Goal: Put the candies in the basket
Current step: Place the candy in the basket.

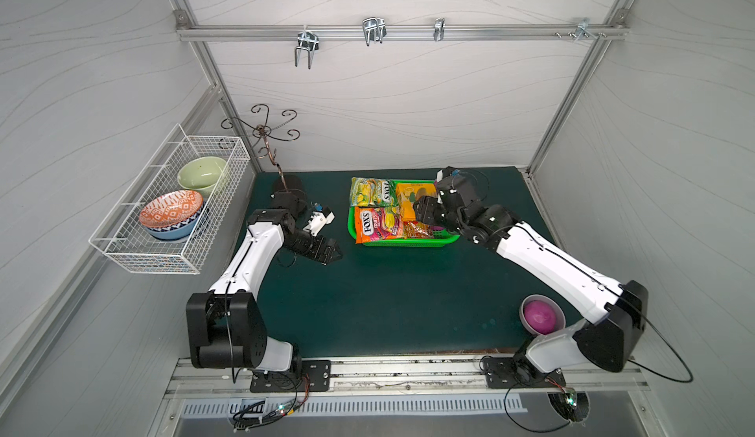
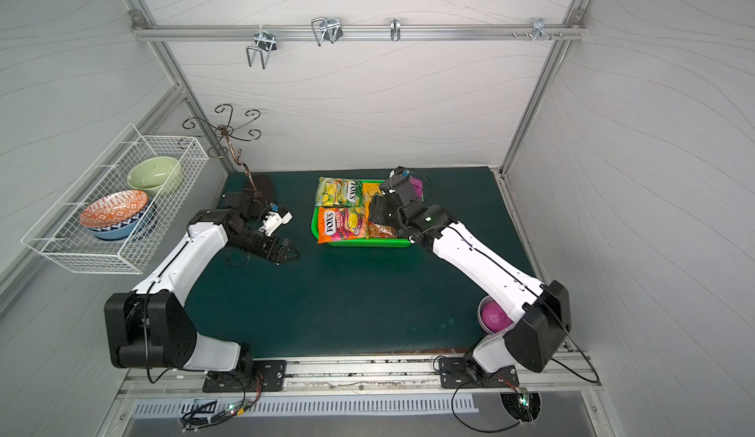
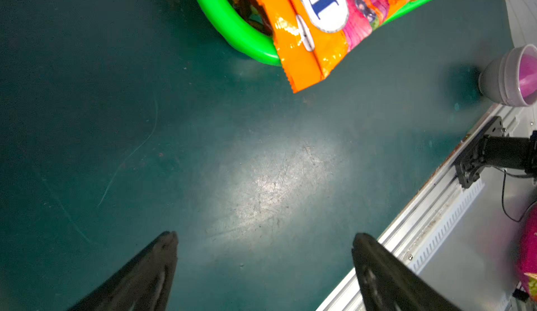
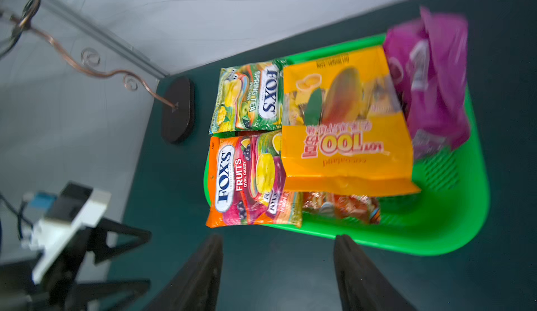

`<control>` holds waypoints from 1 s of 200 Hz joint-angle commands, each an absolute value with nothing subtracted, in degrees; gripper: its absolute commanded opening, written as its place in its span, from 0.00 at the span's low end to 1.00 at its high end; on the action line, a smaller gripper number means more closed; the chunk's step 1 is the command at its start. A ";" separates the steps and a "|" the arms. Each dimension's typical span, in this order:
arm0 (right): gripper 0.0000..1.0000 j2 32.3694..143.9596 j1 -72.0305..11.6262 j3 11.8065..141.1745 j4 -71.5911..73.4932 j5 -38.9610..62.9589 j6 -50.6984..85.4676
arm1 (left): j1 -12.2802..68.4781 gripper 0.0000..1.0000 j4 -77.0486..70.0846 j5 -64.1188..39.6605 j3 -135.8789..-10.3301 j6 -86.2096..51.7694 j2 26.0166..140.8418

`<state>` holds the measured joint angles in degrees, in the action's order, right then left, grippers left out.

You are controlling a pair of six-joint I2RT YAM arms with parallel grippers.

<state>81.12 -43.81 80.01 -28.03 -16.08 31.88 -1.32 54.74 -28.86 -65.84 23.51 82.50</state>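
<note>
Seen from above, a green basket (image 1: pixel 408 242) sits at 12 o'clock on a dark mat (image 1: pixel 388 304), filled with glossy candy bags. A green bag (image 4: pixel 250 97) lies at the basket's 10 o'clock corner and an orange bag (image 4: pixel 250 181) at 7 o'clock, both hanging a little over the rim. A yellow bag (image 4: pixel 345 126) lies across the middle, on top of a small bag (image 4: pixel 340 206) of wrapped sweets at 6 o'clock. A purple bag (image 4: pixel 430 82), blurred, stands crumpled at 2 o'clock. Five bags show; a sixth cannot be made out. The right claw (image 4: pixel 279 238) hangs over the basket's 3 o'clock side with its jaws apart, holding nothing. The left claw (image 3: pixel 265 234) hovers over bare mat at the basket's 9 o'clock, spread wide and empty. A purple-lined bowl (image 1: pixel 542 315) stands at 4 o'clock. The bags look light, soft and slippery, with loose sweets that would shift inside. The flat crimped seam at either end seems the surest place to pinch. The orange bag's overhanging corner looks likeliest to slide out if nudged.
</note>
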 commanded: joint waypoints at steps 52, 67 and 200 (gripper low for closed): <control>0.99 59.75 -23.78 57.27 -12.09 -15.51 5.08 | -1.06 0.99 17.49 -6.68 -47.68 6.89 75.76; 0.99 56.54 -20.69 49.16 -5.87 -19.96 1.45 | -1.07 0.99 10.73 -2.26 -45.99 3.93 76.02; 0.99 68.22 -4.66 17.05 44.41 -4.16 -0.52 | -0.35 1.00 -49.37 0.36 -22.63 1.32 87.98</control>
<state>61.78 -5.89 17.85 25.12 -11.49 1.45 -0.62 -39.75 0.38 -22.31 1.34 87.90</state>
